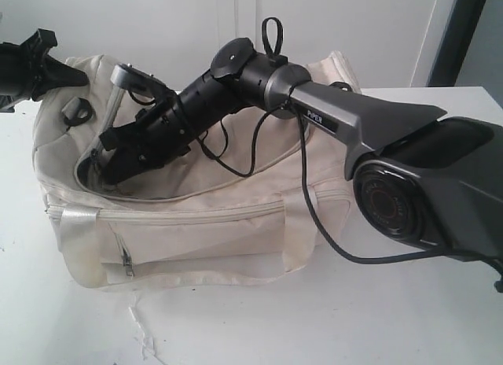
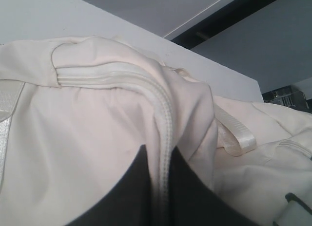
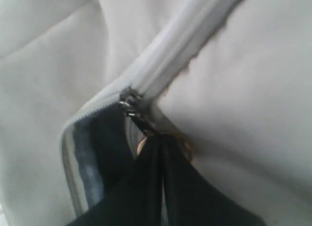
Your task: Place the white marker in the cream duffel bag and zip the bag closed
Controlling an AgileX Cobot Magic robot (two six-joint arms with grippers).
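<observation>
One cream duffel bag (image 1: 196, 231), one left arm (image 1: 23, 66), one right arm (image 1: 330, 113)

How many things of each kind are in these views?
cream duffel bag: 1
robot arms: 2 (left arm, right arm)
table: 1
Total: 4

The exterior camera looked slightly down at the whole bag (image 1: 196, 231) from its front, at mid distance. Both wrist cameras sat close against that same bag's fabric, the right one just over the zip pull (image 3: 134, 109).
</observation>
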